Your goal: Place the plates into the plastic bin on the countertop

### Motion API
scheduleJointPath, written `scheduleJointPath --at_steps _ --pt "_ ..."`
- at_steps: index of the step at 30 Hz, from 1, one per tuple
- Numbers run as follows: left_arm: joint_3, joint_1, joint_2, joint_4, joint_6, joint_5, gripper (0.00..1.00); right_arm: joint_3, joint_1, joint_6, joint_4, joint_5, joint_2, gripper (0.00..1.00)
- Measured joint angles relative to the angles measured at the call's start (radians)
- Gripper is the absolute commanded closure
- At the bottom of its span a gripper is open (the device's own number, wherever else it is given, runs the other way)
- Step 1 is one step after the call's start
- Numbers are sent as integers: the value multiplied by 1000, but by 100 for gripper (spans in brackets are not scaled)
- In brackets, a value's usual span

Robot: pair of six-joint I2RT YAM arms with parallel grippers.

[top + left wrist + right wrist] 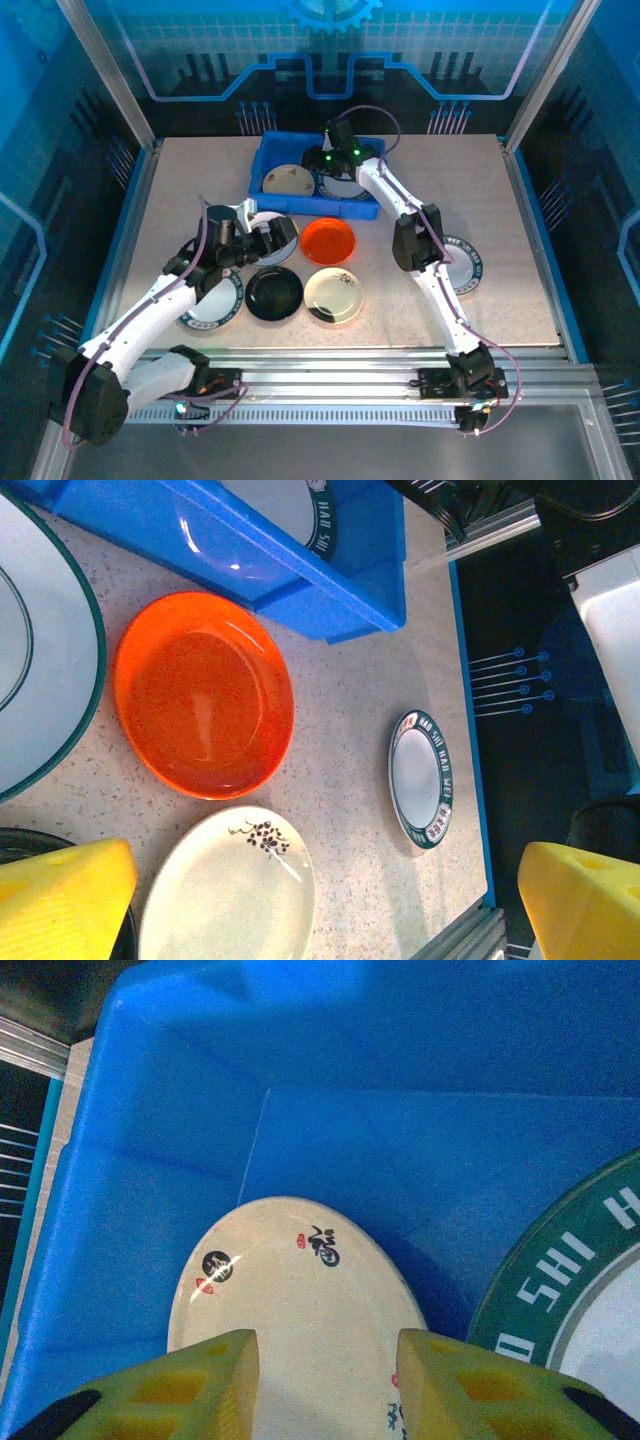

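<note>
Inside the plastic bin, 2 plates are already laid flat: a beige plate and a green-rimmed lettered plate. Over the beige one the right gripper is held partly open, with nothing gripped. On the bench, 6 plates can be counted as left, among them an orange plate and a cream plate. Above these the left gripper is spread wide and empty.

White arms, yellow fingers, seemingly purple cables.
</note>
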Motion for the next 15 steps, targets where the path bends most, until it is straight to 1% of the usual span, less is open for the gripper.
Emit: scheduleJointPath --at_steps 6,9,11,12,15 --pt "0 0 15 9 3 0 1 0 0 -9 -1 0 -1 60" --pt "0 0 33 29 3 0 1 -64 0 -19 10 -1 -39 60" --pt "0 -3 51 39 6 0 1 -168 -2 -26 32 -2 -102 60" --pt "0 -7 61 45 8 0 1 -247 -2 -29 53 -1 -152 60" --pt "5 -37 95 59 30 -9 1 -566 -6 -38 143 6 -374 59"
